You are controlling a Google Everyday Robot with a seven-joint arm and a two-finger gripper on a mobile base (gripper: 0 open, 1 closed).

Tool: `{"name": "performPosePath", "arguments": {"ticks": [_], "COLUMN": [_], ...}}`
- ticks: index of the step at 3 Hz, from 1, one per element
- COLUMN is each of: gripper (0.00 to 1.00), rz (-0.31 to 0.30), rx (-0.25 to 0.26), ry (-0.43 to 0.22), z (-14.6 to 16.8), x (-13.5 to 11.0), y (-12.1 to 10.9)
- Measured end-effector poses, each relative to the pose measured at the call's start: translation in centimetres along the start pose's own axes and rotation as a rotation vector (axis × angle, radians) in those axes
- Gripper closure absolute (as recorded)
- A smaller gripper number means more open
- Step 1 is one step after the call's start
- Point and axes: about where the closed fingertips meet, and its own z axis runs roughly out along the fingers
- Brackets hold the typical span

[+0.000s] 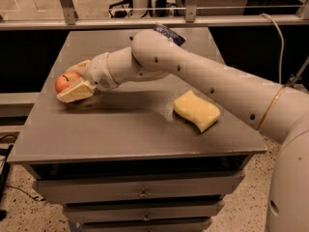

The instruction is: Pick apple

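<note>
the arm (203,76) reaches in from the right edge of the frame and stretches across the grey table (135,139) toward its left side, with the elbow up near the top centre and the wrist angled down and to the left. the gripper (67,82) is out at the left part of the tabletop, low over the surface, and the apple (63,82) is right there in it, at the far left of the table near the edge. it's a small red-orange apple with the dark stem showing on top.

the fingers (77,92) are on either side of the fruit. one pale pad lies across its front and lower side, and the other pokes out behind it, toward the top of the frame. i can't see any gap between pads and apple, but the fingers are still closing and it isn't pinched yet. a dark shadow sits on the table just under the lower pad, and whether the apple rests on the surface i can't tell, because the pad hides its underside.

over on the right half of the table lies a yellow wavy sponge (197,111), flat, well apart from the gripper and partly under the sweep of the forearm. below the tabletop is a stack of drawers (140,192) with small pulls in the middle. behind the table a metal rail (96,23) runs across the upper part of the frame, and a pale cable (279,42) loops down at the upper right.
</note>
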Motion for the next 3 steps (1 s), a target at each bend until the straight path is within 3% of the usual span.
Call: {"name": "performPosePath", "arguments": {"ticks": [1,2,3], "gripper": [0.74,0.96,1.0], "rz": [0.006,0.002,0.002], "rx": [0.001,-0.008,-0.03], "ry": [-0.042,-0.123,-0.237], "z": [-0.7,-2.3,-4.3], "x": [-1.1,-3.6,-7.1], "y": [-0.2,-0.4,-0.4]}}
